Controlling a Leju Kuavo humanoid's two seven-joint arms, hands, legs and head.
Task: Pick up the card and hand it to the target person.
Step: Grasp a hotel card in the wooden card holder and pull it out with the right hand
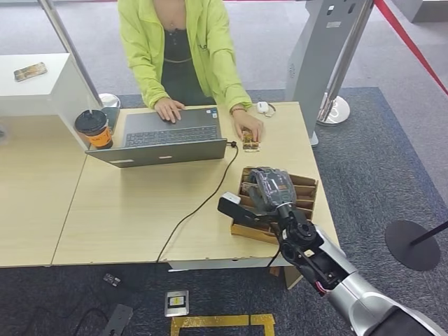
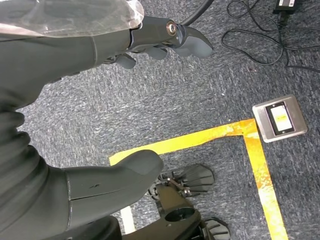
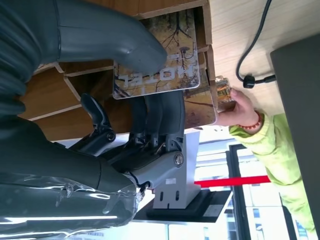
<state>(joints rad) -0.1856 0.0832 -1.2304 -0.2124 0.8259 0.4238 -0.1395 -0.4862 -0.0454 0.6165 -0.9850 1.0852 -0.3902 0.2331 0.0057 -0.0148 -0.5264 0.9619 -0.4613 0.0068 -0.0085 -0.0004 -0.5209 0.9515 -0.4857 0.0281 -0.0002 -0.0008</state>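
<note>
- The right hand (image 1: 270,190) reaches over the wooden box (image 1: 305,187) at the near right corner of the surface (image 1: 132,210), because that slotted box is where the cards are kept.
- In the right wrist view the card (image 3: 162,60), printed with a brownish tree picture, is pinched between the thumb and the darker fingers (image 3: 162,117), so the hand holds it. It sits partly out of its slot, just above the dividers; I'd say the lift is under way, not finished.
- A second card (image 3: 202,107) lies behind it in the box.
- The person (image 1: 179,49) in the lime jacket stands on the far side, one hand on the laptop (image 1: 164,136), the other resting on a small object (image 1: 250,143) just beyond the box. That places them near for the handover.
- A cable (image 1: 201,206) runs from the laptop across the surface to its near edge, left of the box; the arm should steer clear of it.
- The left hand (image 2: 124,115) hangs over the carpet, fingers apart, holding nothing.
</note>
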